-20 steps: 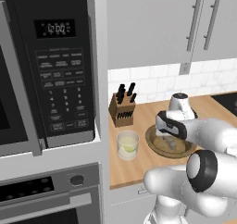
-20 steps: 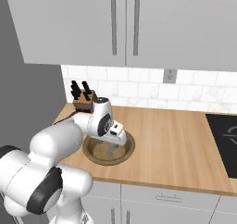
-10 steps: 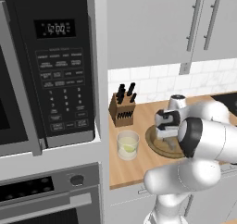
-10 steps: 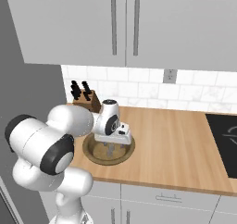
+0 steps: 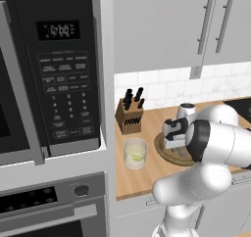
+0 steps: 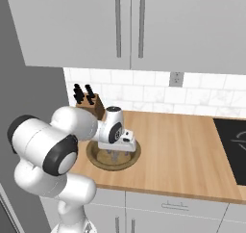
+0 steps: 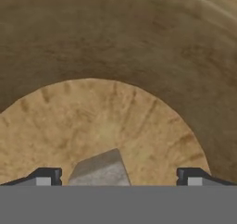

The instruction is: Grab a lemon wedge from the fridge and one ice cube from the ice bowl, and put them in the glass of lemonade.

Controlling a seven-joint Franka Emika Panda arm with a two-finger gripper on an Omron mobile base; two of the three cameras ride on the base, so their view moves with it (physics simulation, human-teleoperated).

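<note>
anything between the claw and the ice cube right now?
Nothing visible. In the hand view the ice cube lies on the ice bowl floor between the open claw tips, left of centre, with bare bowl around it. The claw hangs inside the bowl.

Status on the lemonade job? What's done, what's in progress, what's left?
Done: a yellow-green lemon wedge already sits in the glass of lemonade. In hand: the gripper is down inside the ice bowl, jaws wide open either side of the ice cube, nothing gripped yet. Left: close on the cube, lift it out, and drop it into the glass beside the bowl.
</note>
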